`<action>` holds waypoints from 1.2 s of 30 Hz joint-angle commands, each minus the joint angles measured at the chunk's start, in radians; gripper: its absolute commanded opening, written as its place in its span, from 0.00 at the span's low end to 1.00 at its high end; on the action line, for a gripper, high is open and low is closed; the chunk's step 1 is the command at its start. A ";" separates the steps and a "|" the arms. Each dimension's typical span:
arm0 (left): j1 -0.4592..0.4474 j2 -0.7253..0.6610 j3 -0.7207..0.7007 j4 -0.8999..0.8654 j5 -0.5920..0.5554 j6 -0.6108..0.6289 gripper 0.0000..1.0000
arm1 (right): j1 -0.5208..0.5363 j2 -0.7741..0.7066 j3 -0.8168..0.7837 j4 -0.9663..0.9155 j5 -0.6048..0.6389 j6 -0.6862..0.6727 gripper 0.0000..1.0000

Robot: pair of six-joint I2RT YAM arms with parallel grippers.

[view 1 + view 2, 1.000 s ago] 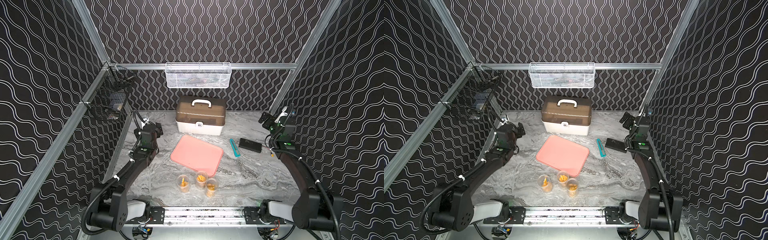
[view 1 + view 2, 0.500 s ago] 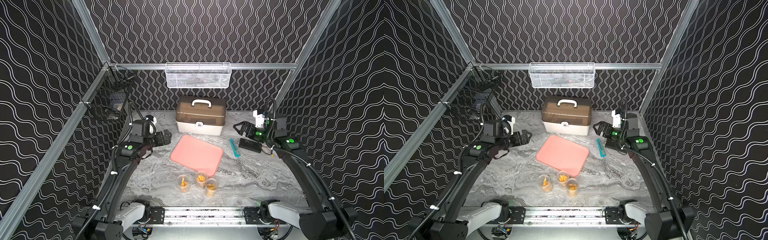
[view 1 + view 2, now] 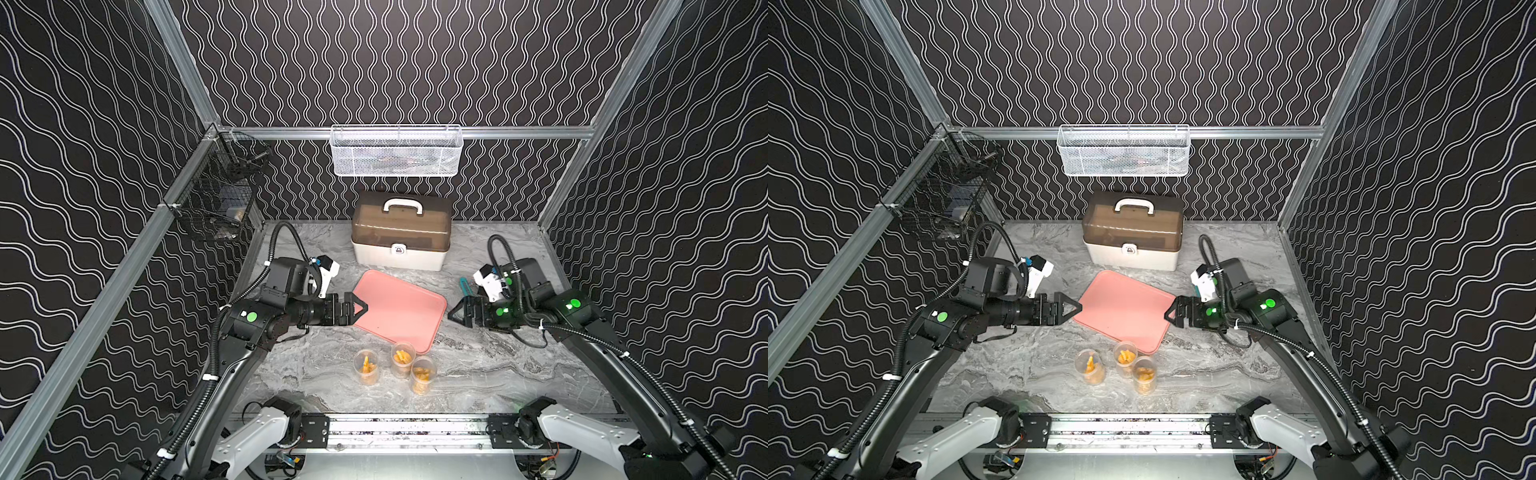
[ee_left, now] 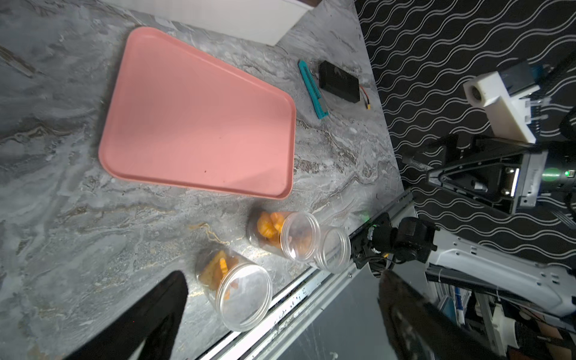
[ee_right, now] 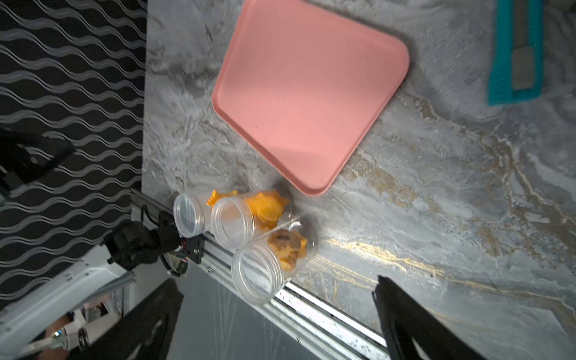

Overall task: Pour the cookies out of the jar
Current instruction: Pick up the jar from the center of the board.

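Observation:
Three clear lidless jars (image 3: 402,359) (image 3: 1125,358) stand upright in a cluster at the table's front centre, each holding orange-yellow cookies (image 4: 268,226) (image 5: 268,205). Just behind them lies an empty pink tray (image 3: 399,309) (image 3: 1125,309). My left gripper (image 3: 359,307) (image 3: 1073,308) hovers at the tray's left edge, open and empty. Facing it across the tray, my right gripper (image 3: 455,313) (image 3: 1171,313) is also open and empty. In the wrist views, both the left gripper (image 4: 282,280) and the right gripper (image 5: 276,282) hold nothing between their fingers.
A brown-lidded storage box (image 3: 401,237) stands behind the tray. A teal utility knife (image 4: 311,90) and a black battery pack (image 4: 338,82) lie right of the tray. A white mesh basket (image 3: 397,151) and a black wire basket (image 3: 220,199) hang on the walls. A metal rail (image 3: 407,428) borders the front.
Both arms have swung in from the side walls towards the tray and now point at each other across it. The jars and tray have not moved, and both grippers stayed open.

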 commanded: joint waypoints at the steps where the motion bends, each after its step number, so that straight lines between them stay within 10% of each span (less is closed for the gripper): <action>1: -0.007 -0.033 -0.029 -0.028 -0.003 -0.036 0.99 | 0.117 0.037 0.036 -0.131 0.158 0.033 1.00; 15: -0.015 -0.060 -0.058 -0.083 -0.079 -0.015 0.99 | 0.662 0.322 0.134 -0.169 0.448 0.215 1.00; 36: -0.031 -0.059 -0.028 -0.117 -0.137 0.011 0.99 | 0.721 0.425 0.093 -0.115 0.502 0.250 1.00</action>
